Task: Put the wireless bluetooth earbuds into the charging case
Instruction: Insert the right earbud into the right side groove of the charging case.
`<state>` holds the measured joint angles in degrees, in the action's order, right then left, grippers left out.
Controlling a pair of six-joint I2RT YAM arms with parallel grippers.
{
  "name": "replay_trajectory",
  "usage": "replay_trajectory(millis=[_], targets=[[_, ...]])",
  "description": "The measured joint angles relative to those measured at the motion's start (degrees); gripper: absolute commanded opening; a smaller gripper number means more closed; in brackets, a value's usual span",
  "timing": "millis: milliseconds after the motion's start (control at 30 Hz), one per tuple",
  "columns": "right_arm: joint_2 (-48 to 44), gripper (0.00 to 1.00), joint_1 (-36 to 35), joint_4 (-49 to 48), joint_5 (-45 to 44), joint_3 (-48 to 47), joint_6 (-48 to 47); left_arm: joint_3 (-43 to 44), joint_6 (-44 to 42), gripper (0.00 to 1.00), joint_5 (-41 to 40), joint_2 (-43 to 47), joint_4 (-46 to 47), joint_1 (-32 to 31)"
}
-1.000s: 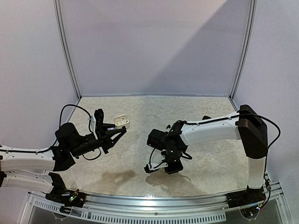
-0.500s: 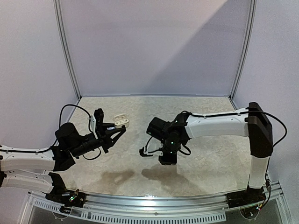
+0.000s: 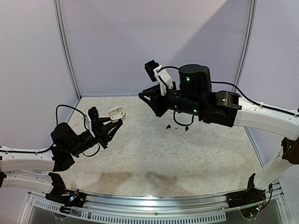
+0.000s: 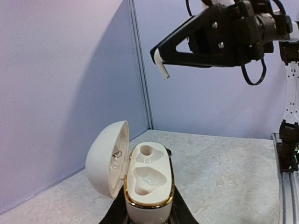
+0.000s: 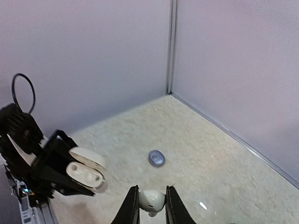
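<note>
Overhead, the left pincer [image 3: 112,123] is clenched on the open white charging case [image 3: 116,113] and holds it above the surface [image 3: 140,154]. The right pincer [image 3: 145,99] hangs high, well apart from the case, up and to its right, and tiny dark loose pieces [image 3: 175,127], probably other earbuds, lie on the surface beneath that arm. From the left wrist, the case sits between that pincer's fingers with both sockets [image 4: 147,150] empty and the lid [image 4: 107,156] swung open to the left; the right pincer looms above, a white stem poking from its tip. From the right wrist, the fingers [image 5: 132,207] are closed on a white earbud [image 5: 150,200]. The case lies far below and to the left of it, and a grey oval case [image 5: 156,158] rests on the surface beyond. The gap to close is long, so the likely trouble is the stem arriving tilted or at the wrong socket and jamming on the rim. The small, smooth bud could also slip from the grip, or a finger could knock the lid shut.
</note>
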<state>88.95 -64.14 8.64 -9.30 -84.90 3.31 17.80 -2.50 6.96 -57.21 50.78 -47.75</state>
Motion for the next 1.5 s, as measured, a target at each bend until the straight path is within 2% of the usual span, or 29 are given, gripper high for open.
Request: replay_trajectory(millis=[167,367,600,967,1500], targets=[[2.12,0.00,-2.67,-11.30,3.08,0.09,-1.51,0.00,-6.25,0.00,-1.07,1.11,1.57,-0.20],[6.58,0.00,-2.97,-18.47,11.08,-0.11,-5.60,0.00,-9.60,0.00,-2.54,2.21,1.46,-0.20],[9.62,0.00,-2.99,-20.28,15.69,-0.11,-8.83,0.00,-9.27,0.00,-3.61,2.95,1.09,-0.20],[10.10,0.00,-2.99,-19.82,14.38,-0.15,-13.33,0.00,-4.37,0.00,-3.28,2.95,1.01,-0.20],[11.74,0.00,-3.37,-21.11,11.30,-0.15,-16.55,0.00,-2.32,0.00,-2.69,2.82,0.61,-0.20]])
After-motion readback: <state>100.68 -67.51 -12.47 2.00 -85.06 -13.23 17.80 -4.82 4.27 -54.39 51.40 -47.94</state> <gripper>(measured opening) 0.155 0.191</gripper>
